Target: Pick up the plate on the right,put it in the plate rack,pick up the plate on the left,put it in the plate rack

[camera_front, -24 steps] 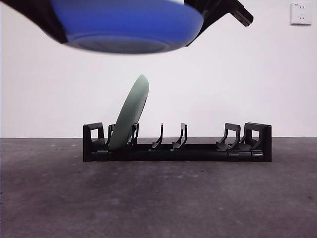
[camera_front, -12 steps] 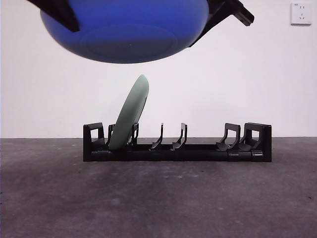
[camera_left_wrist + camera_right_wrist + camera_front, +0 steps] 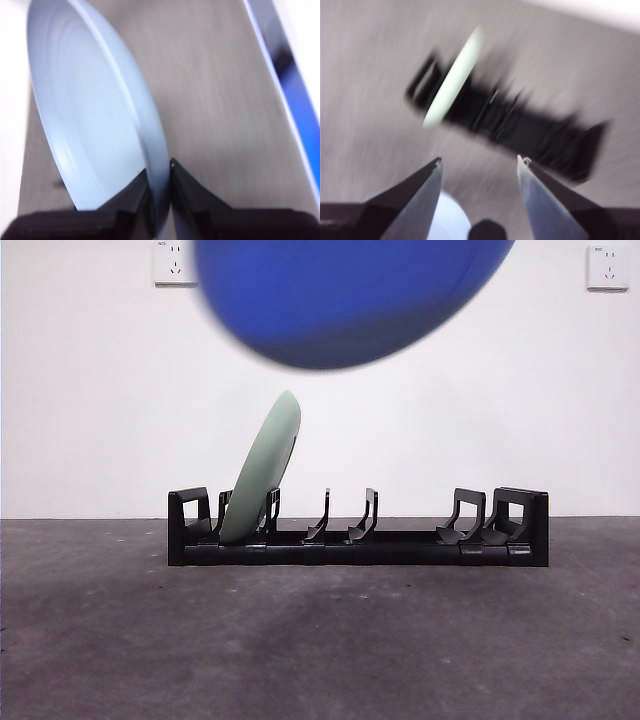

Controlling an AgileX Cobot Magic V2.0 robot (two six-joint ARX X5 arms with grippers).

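Note:
A blue plate (image 3: 345,295) hangs blurred at the top of the front view, above the plate rack (image 3: 400,545) and apart from it. My left gripper (image 3: 160,175) is shut on this plate's rim, and its pale inner face (image 3: 85,115) takes up the left part of the left wrist view. The long black rack stands on the table with a pale green plate (image 3: 262,470) leaning upright in its left slots. My right gripper (image 3: 480,165) is open and holds nothing; it hovers over the table, looking down at the rack (image 3: 535,130) and the green plate (image 3: 452,77). Neither gripper shows in the front view.
The rack's middle and right prongs (image 3: 365,515) hold nothing. Dark grey table (image 3: 320,640) spreads in front of the rack. White wall behind carries two sockets (image 3: 607,267). Both wrist views are motion-blurred.
The blue plate has swung to the right and tilted. The black arm parts that framed it at the top have left the front view. The rack and green plate have not moved.

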